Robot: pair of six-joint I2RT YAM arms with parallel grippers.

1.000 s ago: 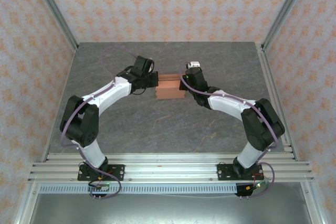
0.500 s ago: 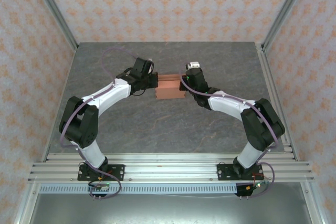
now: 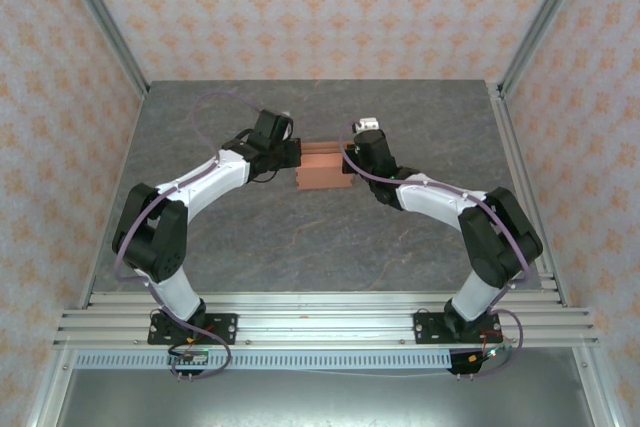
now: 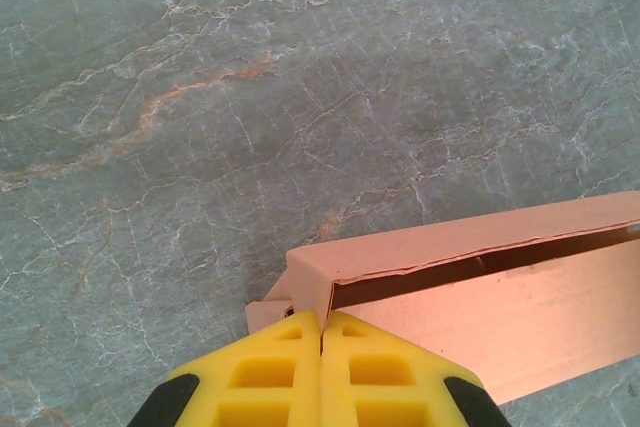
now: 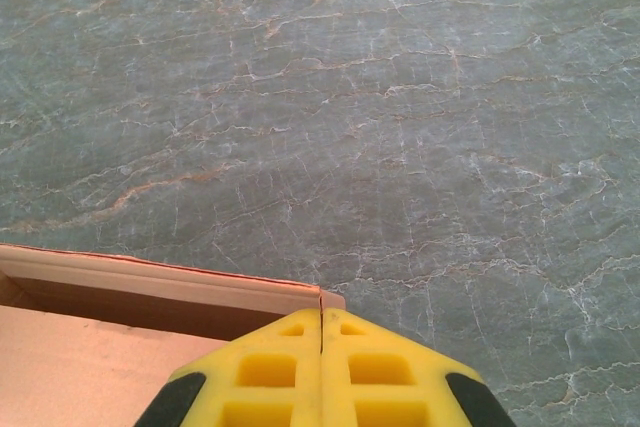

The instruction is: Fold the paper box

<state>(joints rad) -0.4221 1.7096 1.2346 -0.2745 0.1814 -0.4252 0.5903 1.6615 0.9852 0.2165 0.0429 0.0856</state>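
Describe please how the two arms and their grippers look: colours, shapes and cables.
Both the left arm and the right arm have white curved links between bulky black joints, and a thin purple cable runs loosely along each. The left gripper and the right gripper end in bright yellow wedge-shaped fingers with rectangular recesses, on black mounts.

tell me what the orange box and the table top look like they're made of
Paper box: thin card, matte salmon-orange; sign: a thin, slightly ragged cut edge and sharp creases. Table top: looks like grey-green marble with pale and rusty veins, though it may be a printed laminate; low sheen.
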